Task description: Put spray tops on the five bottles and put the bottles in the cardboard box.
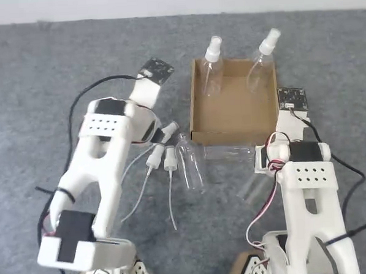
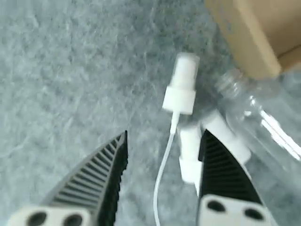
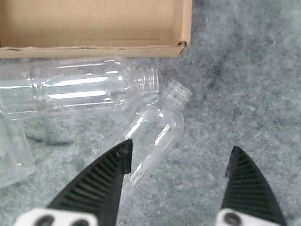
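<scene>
The left claw [image 2: 164, 137] is partly open just above the loose spray tops [image 2: 181, 89] that lie on the grey surface [image 1: 45, 89]. The right claw [image 3: 181, 148] is spread wide over an uncapped bottle [image 3: 155, 129], which lies beside a second bottle [image 3: 80, 89] just before the front wall of the cardboard box [image 1: 232, 136]. Farther off, two capped bottles [image 1: 211, 68] are stood inside the box at its far wall.

Bottles [image 1: 190, 164] and spray tops [image 1: 170, 157] crowd the box's [image 1: 194, 106] front; inside, its near half gives room.

Lab-type bench setup: grey carpet-covered table [image 1: 39, 83], bare white wall [image 1: 102, 5].
</scene>
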